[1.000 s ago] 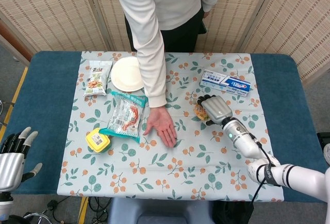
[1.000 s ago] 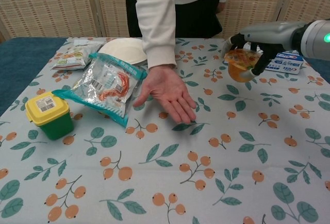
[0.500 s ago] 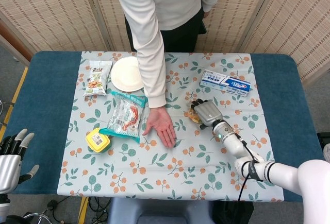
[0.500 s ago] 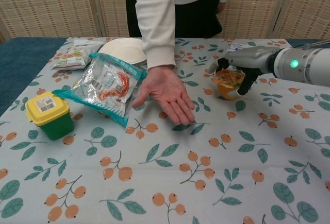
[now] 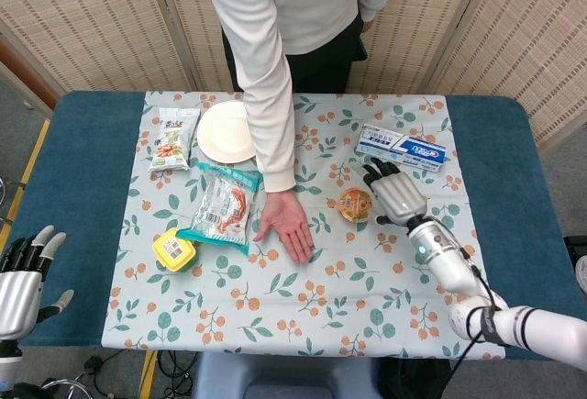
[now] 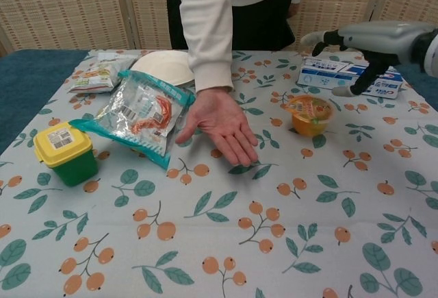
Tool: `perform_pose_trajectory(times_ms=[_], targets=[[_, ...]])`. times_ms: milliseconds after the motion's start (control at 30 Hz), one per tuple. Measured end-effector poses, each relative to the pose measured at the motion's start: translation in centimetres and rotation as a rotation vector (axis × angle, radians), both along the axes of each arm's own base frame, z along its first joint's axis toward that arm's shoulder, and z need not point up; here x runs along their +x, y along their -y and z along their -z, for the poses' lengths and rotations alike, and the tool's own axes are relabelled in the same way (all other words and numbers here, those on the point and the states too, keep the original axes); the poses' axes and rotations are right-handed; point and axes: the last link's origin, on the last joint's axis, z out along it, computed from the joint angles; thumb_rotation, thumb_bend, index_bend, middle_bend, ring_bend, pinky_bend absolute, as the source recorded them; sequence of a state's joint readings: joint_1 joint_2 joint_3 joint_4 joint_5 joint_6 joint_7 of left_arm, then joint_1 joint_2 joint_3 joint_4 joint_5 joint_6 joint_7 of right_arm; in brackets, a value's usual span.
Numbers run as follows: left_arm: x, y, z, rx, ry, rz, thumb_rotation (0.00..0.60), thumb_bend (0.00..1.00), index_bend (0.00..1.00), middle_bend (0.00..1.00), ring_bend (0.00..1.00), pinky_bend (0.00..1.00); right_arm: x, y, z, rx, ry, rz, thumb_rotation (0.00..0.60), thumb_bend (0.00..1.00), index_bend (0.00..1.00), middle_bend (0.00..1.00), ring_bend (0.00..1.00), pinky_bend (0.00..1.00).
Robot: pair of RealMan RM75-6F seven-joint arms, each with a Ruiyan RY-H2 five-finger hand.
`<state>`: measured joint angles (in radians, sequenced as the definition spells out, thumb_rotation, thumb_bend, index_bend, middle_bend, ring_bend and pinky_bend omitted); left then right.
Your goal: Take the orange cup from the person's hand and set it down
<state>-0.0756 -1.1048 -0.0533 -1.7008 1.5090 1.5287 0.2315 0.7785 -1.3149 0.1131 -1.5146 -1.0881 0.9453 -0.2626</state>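
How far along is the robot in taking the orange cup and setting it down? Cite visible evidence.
Done: the orange cup stands on the tablecloth, clear of the person's hand, which is empty. The right hand hovers open beside it, holding nothing. The left hand idles. Nothing obvious remains.

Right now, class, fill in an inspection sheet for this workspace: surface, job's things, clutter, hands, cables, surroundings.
Surface: patterned tablecloth over a blue table.
Job's things: orange cup standing upright on the cloth, apart from the person's hand, which lies palm up and empty.
Clutter: snack bag, yellow-lidded green tub, white plate, small packet, blue-white box.
Hands: right hand open in front of the box; left hand open off the table.
Cables: black cable along right arm.
Surroundings: woven screens.
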Motion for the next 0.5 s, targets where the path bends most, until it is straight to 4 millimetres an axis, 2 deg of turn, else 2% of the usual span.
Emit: perform_pose_trajectory(times_ms=[267,500], targets=[[0.3,-0.5,0.3,0.000,0.002,0.011,0.600,0.18,0.11,0.03,0.11,0.10,-3.6,-4.9,-5.1,-0.159,0.054,-0.022,0.600,0.32,0.13,0.23,0.11,0.21],[0.7,-1.0,0.5,0.009,-0.001,0.015,0.600,0.18,0.11,0.03,0.11,0.10,-7.1,-10.7,-8.7,-0.272,0.087,0.015,0.600,0.32,0.13,0.23,0.11,0.21]])
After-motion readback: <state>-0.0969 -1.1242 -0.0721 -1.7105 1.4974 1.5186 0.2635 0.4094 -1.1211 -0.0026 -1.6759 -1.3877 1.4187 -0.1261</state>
